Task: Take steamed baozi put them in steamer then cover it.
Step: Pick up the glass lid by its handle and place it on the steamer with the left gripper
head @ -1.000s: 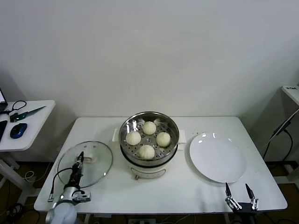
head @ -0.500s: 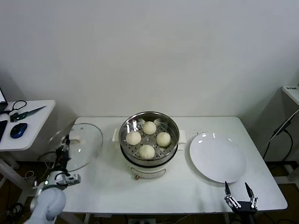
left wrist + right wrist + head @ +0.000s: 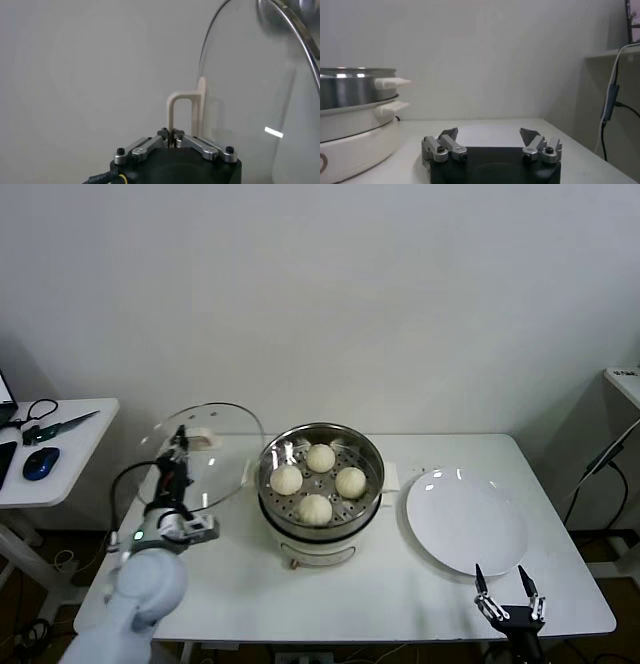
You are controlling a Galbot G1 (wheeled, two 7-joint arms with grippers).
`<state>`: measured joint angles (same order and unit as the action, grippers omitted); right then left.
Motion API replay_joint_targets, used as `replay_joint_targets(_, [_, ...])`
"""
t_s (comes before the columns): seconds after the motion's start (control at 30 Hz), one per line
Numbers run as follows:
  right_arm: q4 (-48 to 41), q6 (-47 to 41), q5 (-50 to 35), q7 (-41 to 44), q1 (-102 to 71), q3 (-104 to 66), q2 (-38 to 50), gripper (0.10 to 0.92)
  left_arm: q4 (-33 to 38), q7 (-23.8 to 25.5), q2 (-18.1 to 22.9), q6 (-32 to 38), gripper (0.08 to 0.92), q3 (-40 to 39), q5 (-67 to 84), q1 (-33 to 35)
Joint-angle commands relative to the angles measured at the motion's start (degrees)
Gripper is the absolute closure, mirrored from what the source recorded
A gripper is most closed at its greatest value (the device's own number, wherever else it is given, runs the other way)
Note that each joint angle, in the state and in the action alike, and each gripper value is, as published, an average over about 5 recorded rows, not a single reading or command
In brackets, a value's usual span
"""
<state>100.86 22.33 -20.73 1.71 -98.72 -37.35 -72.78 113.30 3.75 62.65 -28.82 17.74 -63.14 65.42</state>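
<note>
Head view shows you the left arm raised at the table's left side, its forearm angled up and its wrist lifted off the tabletop. Your left gripper (image 3: pixel 183 446) is clamped tight on the cream handle (image 3: pixel 186 112) of the lid (image 3: pixel 205 454), which it holds in the air, roughly level, just left of the steamer (image 3: pixel 320 494) and apart from it. On the left wrist view you see the fingers (image 3: pixel 137 149) pinched together at the foot of the handle loop, with the glass and its metal rim beyond it.

Your right arm sits low at the table's near right corner. The right gripper (image 3: pixel 508 596) points forward with its jaws spread wide and nothing between them, near the front edge of the plate (image 3: pixel 466 522).

All four buns (image 3: pixel 318 481) lie on the perforated tray inside the steel pot, which stands uncovered on its cream base at the middle of the white table (image 3: pixel 400 594). A plain white wall runs behind. At far left a side table (image 3: pixel 60 446) carries a blue mouse (image 3: pixel 38 463) and some cables.
</note>
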Motion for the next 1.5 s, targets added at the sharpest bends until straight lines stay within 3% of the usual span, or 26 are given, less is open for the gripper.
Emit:
replay_joint_targets(0.03, [-0.2,0.06,0.34,0.05,0.68,0.0,0.08,0.203,7.15,6.13,1.37,-8.61,0.867,-12.94,-5.02,-5.1])
replay_joint_targets(0.33, [-1.24,0.86,-0.2,0.1,1.26,0.53,0.14,0.203,1.5,13.53,15.72,-13.75,0.867,-26.83,-19.0,-11.45])
replay_joint_targets(0.6, [-1.06,1.29,-1.07,0.04,1.32,0.35,0.07,0.203,-6.0,12.96,23.3,-13.44,0.867,-28.46,-23.04,-12.06])
replay_joint_targets(0.93, [-0.54,2.15,-1.14,-0.16,0.91,-0.34,-0.1,0.203,-11.03,8.94,24.22,-11.12,0.867,-28.95,-22.28,-11.53])
replay_joint_targets(1.5, [0.23,3.15,-1.14,0.08,-0.54,-1.0,-0.2,0.203,-13.35,6.23,19.82,-7.91,0.867,-24.57,-22.28,-10.26])
